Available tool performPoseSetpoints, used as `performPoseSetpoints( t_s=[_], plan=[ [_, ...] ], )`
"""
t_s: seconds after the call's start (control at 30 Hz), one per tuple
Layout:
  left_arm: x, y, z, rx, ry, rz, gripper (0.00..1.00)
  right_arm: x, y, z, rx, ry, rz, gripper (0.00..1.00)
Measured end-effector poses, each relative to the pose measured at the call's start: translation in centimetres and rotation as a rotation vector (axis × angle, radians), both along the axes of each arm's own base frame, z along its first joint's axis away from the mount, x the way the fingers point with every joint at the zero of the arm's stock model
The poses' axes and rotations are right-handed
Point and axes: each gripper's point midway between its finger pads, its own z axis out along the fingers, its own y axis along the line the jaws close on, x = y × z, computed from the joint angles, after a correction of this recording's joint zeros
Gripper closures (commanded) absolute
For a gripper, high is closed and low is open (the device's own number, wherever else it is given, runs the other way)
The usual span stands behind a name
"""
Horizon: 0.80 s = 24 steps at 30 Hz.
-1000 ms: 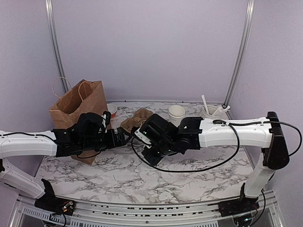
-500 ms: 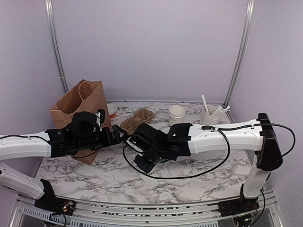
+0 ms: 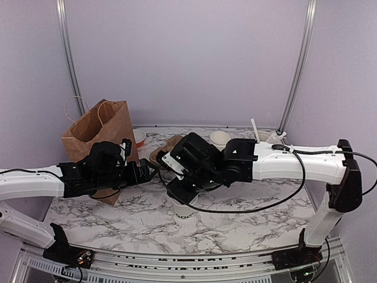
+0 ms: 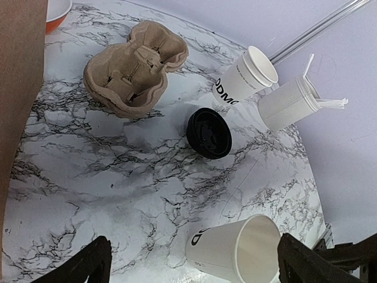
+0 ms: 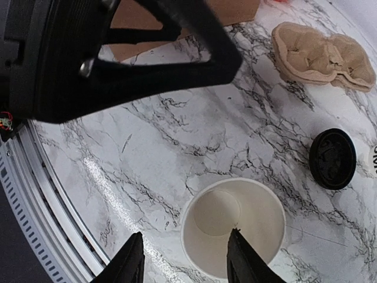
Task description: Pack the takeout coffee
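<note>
**Takeout coffee (image 5: 259, 212), a small white lettered paper cup, stands unlidded**

Left tool (image 4: 194, 247) gapes. Right tool (image 5: 186, 233), spread, hovers above the cup on the tabletop (image 5: 177, 135). Round black plastic lid (image 5: 333, 158) lies apart; capping likely comes next.

The right gripper (image 5: 185, 259), shut earlier, now stands partly open. A lidless white paper cup (image 5: 230, 227), previously hidden beneath the arm, now shows upright on the desk (image 5: 177, 135) below it.
</note>
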Motion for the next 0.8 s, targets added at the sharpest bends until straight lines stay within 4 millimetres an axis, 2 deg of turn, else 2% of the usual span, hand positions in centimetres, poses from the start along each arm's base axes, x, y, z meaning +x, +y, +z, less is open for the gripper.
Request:
performPoseSetpoints(
  t_s=[0.13, 0.23, 0.33, 0.47, 0.67, 0.8],
  plan=[
    [0.0, 0.0, 0.0, 0.000, 0.001, -0.002, 0.01, 3.1, -2.1, 2.6, 0.063, -0.018, -0.079, 0.52],
    [-0.1, -0.1, 0.0, -0.002, 0.003, -0.006, 0.01, 6.3, -4.7, 2.9, 0.091, -0.029, -0.167, 0.52],
    [-0.1, -0.1, 0.0, -0.003, 0.004, -0.008, 0.01, 9.6, -7.6, 1.1, 0.078, -0.015, -0.263, 0.54],
    [-0.2, -0.2, 0.0, -0.005, 0.008, -0.014, 0.01, 12.7, -10.2, -1.9, 0.049, 0.021, -0.358, 0.55],
    [-0.1, -0.3, 0.4, -0.013, 0.005, -0.014, 0.01, 16.6, -11.6, -5.9, 0.053, 0.078, -0.440, 0.55],
    [-0.1, -0.3, 0.4, -0.017, 0.009, -0.010, 0.01, 18.1, -12.0, -8.7, 0.041, 0.115, -0.470, 0.56]
  ],
)
